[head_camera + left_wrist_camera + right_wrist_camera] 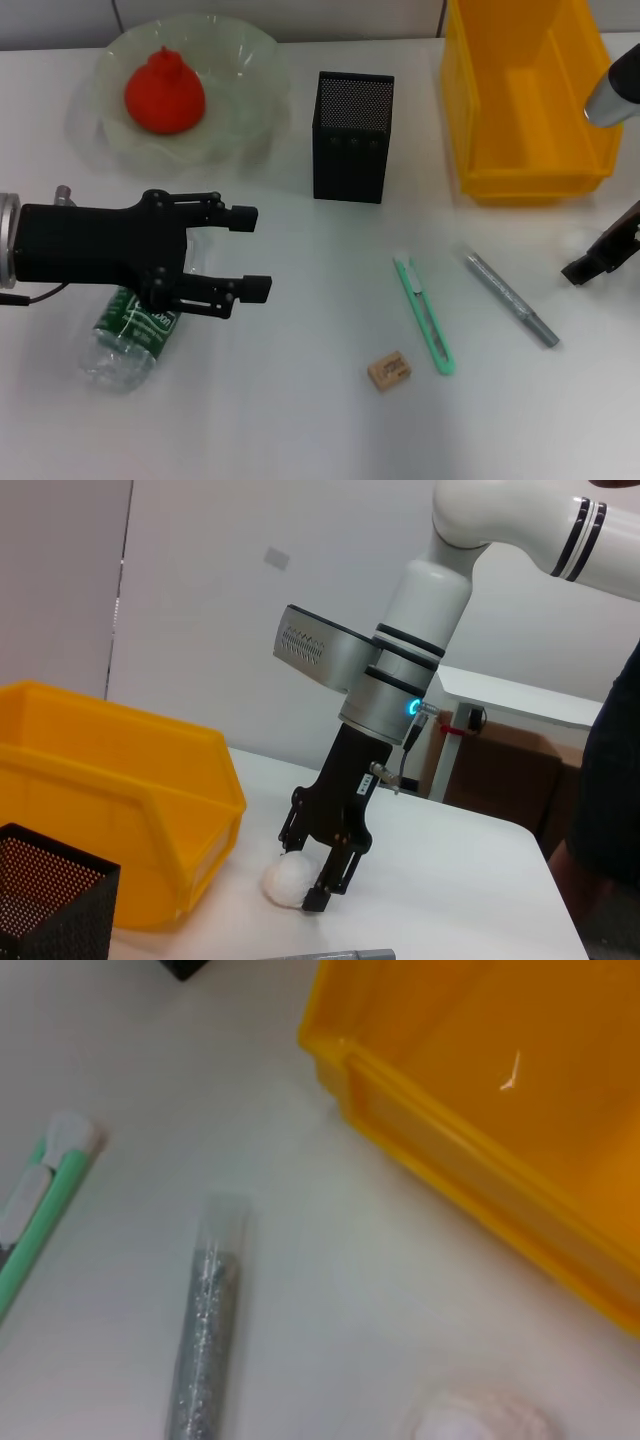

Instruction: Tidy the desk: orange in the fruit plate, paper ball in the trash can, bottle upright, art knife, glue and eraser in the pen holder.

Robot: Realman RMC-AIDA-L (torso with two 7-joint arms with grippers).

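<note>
The orange (163, 92) lies in the pale green fruit plate (250, 60). The bottle (125, 340) lies on its side on the desk (300, 420), under my left gripper (262, 252), which is open and empty. The art knife (426, 315), the glue (510, 298) and the eraser (389, 370) lie on the desk in front of the black pen holder (352, 135). My right gripper (300, 878) is down at the desk beside the yellow trash can (530, 100), its fingers apart on either side of the white paper ball (278, 882).
The trash can (120, 800) stands at the back right, and its inside shows nothing. The glue (205, 1340) and the knife tip (60, 1150) lie close to the right gripper. The paper ball (480, 1422) rests on the desk near the trash can's wall.
</note>
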